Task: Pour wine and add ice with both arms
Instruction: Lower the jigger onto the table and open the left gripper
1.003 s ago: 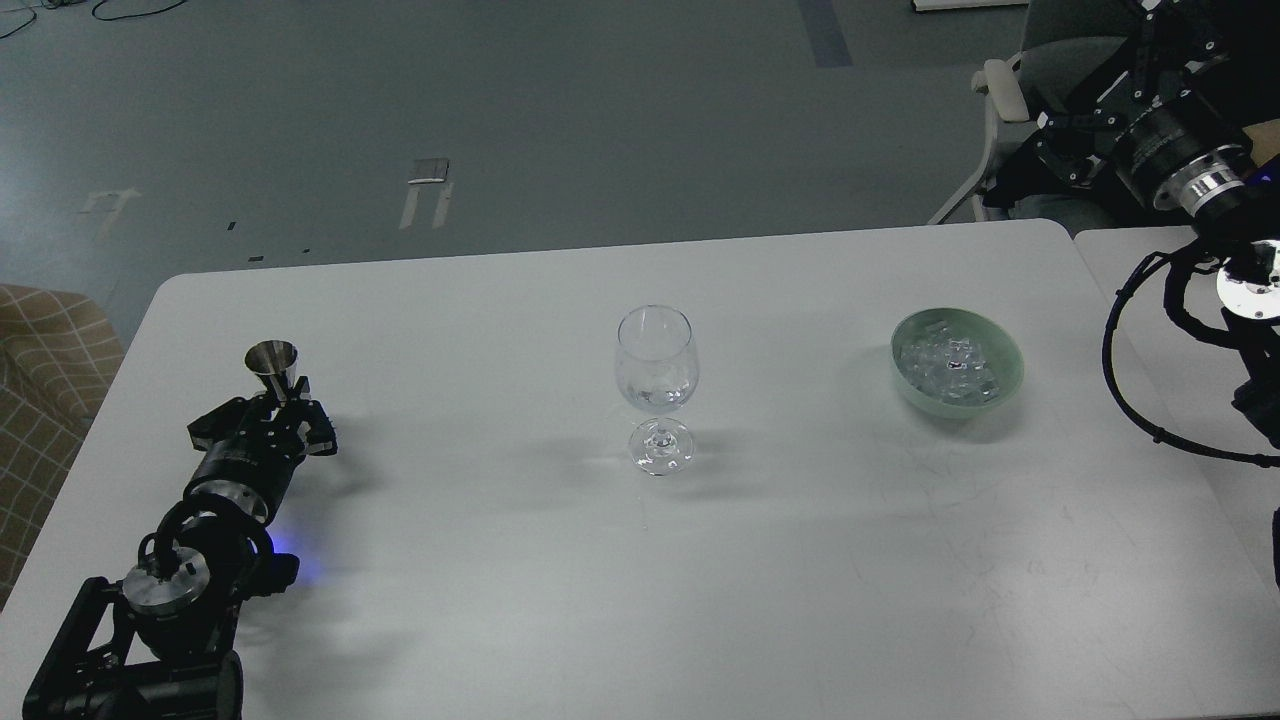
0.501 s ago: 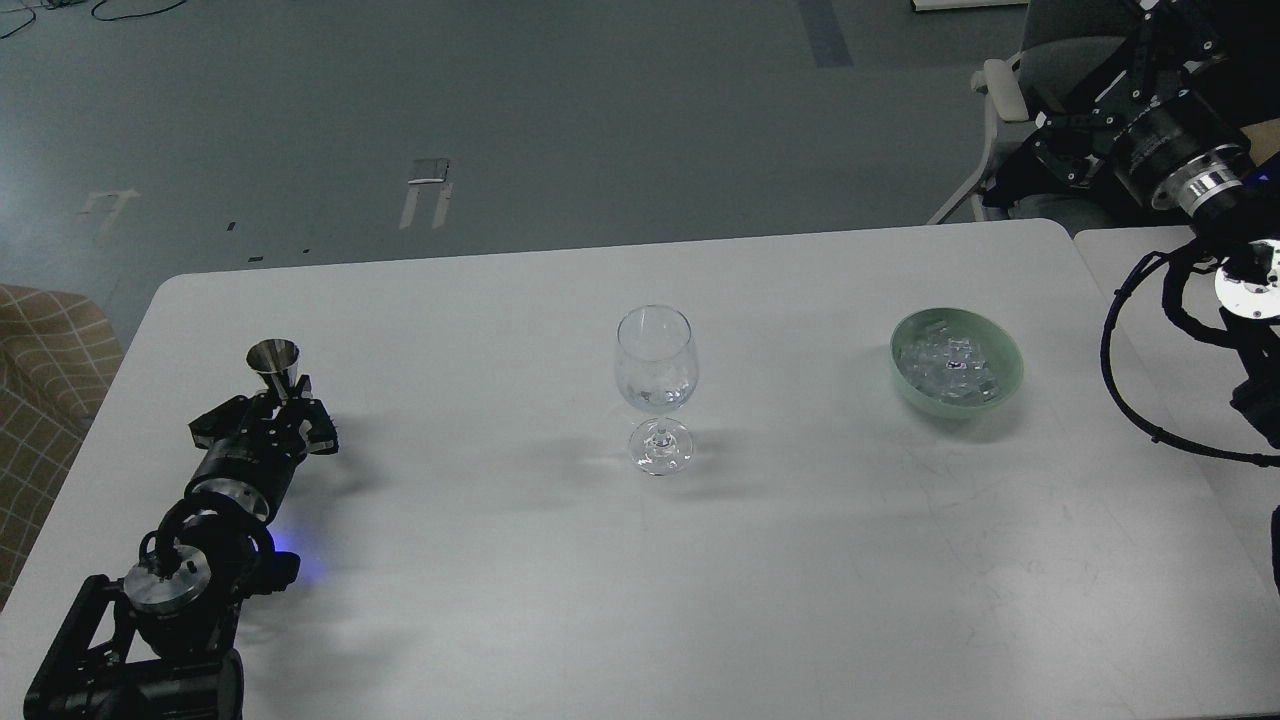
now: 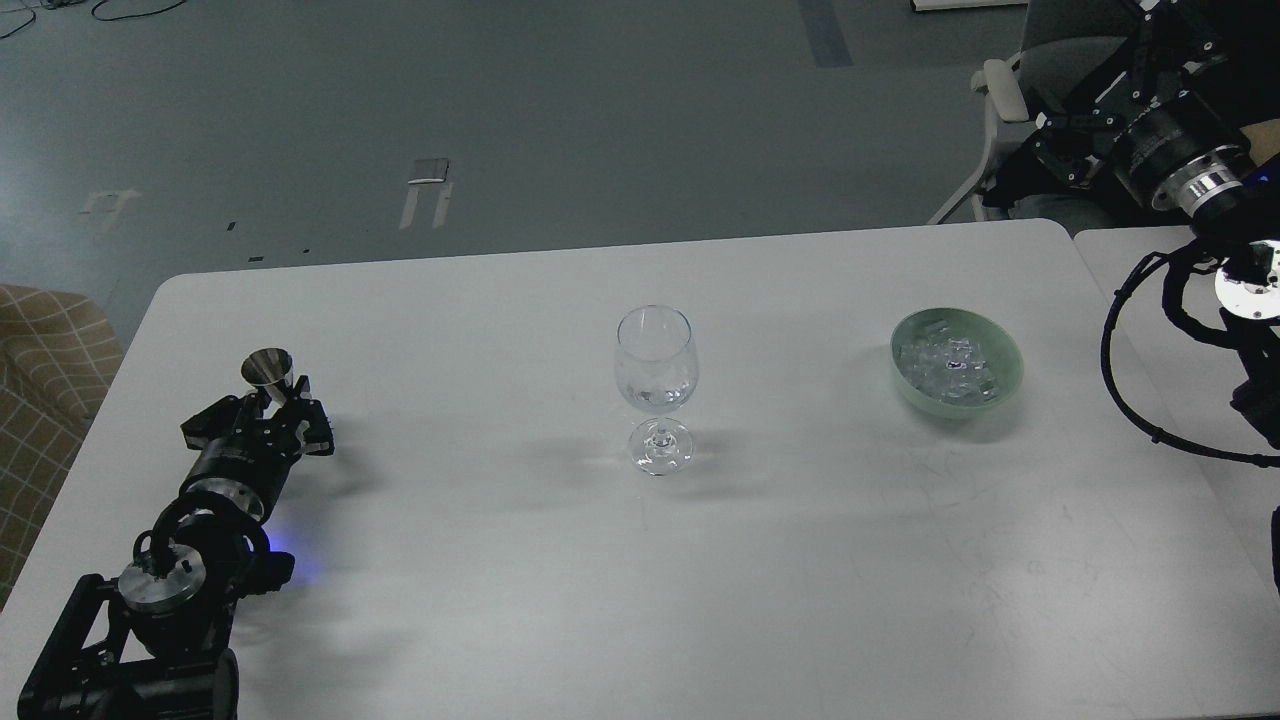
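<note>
Clear, glassy ice [image 3: 952, 364] is heaped inside a pale green bowl [image 3: 1006, 383], which stands on the right part of the white desk [image 3: 500, 580]. Well to the left of the bowl, near the middle of the desk, an upright stemmed wine glass [image 3: 655, 386] is seen; whether anything lies in its bowl cannot be told. Far to the left, a small steel measuring cup [image 3: 270, 372] with a flared mouth is held off the desk, slightly tilted, its lower part gripped by the left pincer [image 3: 281, 408], whose fingers are closed narrowly about it. The left arm [image 3: 190, 540] is laid low over the desk's near left corner, and a blue glow is cast beneath it. The right arm [image 3: 1180, 160] is raised beyond the desk's far right corner, with looped black cable hanging below it; the right pincer [image 3: 1150, 40] is seen only as dark framework at the upper edge, so its opening cannot be told.
</note>
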Controlling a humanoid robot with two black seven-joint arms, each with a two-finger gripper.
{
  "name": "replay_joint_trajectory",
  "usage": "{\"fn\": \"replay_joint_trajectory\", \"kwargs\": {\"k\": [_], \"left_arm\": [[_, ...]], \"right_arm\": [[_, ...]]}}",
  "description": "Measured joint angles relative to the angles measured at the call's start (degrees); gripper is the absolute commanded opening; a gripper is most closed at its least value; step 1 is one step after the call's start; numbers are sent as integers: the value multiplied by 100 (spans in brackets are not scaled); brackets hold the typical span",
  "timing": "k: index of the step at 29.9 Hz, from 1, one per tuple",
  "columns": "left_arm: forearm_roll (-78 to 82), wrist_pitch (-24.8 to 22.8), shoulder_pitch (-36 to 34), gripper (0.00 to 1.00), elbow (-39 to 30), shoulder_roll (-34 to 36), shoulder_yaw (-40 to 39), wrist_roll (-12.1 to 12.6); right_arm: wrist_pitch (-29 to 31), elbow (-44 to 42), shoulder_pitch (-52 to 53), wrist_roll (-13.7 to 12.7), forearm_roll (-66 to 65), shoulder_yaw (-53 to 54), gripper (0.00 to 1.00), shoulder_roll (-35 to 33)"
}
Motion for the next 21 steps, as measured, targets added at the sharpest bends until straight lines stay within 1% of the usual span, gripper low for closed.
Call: {"fn": "replay_joint_trajectory", "kwargs": {"k": [2,3,4,6,9,11,12,14,16,21], "left_arm": [[3,0,0,33,0,0,3,0],[3,0,0,35,0,0,3,0],[4,0,0,37,0,1,4,0],[3,1,0,46,0,8,5,3],[4,5,0,49,0,9,12,9],[8,4,0,57,0,9,12,9],[12,5,0,58,0,9,12,9],[21,7,0,65,0,9,13,7],[30,14,0,66,0,35,13,0],[38,18,0,77,0,68,13,-1]], "right_arm": [[0,0,0,0,0,1,100,0],[0,0,0,0,0,1,100,0],[0,0,0,0,0,2,100,0],[0,0,0,0,0,2,100,-2],[0,0,0,0,0,2,100,-5],[0,0,0,0,0,2,100,-5],[0,0,0,0,0,2,100,-6],[0,0,0,0,0,2,100,-7],[0,0,1,0,0,2,100,-7],[0,0,6,0,0,2,100,-7]]}}
